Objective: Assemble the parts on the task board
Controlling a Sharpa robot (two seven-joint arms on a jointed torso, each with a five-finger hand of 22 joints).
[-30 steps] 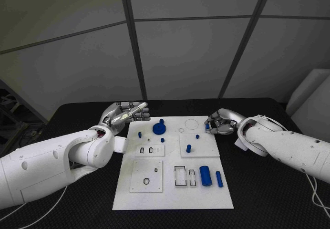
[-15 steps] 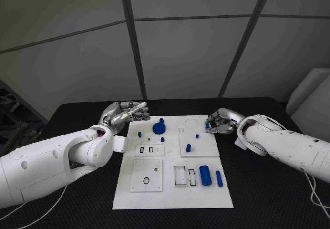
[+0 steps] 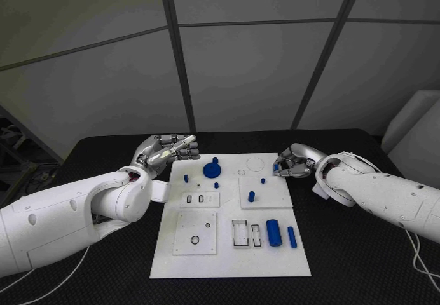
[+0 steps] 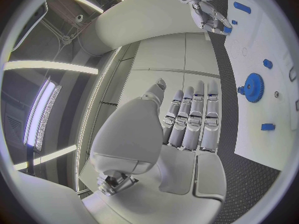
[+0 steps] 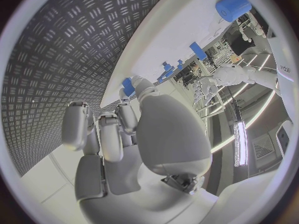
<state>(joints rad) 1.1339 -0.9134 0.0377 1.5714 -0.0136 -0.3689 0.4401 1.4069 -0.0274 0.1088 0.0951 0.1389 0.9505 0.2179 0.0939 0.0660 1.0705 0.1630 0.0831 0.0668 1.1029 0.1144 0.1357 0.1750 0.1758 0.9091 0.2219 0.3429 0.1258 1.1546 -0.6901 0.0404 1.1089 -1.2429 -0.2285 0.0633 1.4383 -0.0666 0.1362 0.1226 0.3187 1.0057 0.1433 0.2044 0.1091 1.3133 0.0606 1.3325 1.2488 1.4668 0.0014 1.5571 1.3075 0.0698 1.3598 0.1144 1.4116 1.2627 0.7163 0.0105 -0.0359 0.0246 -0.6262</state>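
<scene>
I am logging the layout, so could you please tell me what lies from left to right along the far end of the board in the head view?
Left hand → blue gear → right hand, its fingers on a small blue piece.

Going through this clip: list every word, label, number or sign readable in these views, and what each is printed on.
No readable text in these views.
Task board: plain white, with outlines and slots but no lettering.
Blue parts, such as the gear and the cylinder: unmarked.
Left hand and right hand: no label legible.
Right wrist view: a small dark mark at the rim on a white arm, too small and bent to read.
</scene>
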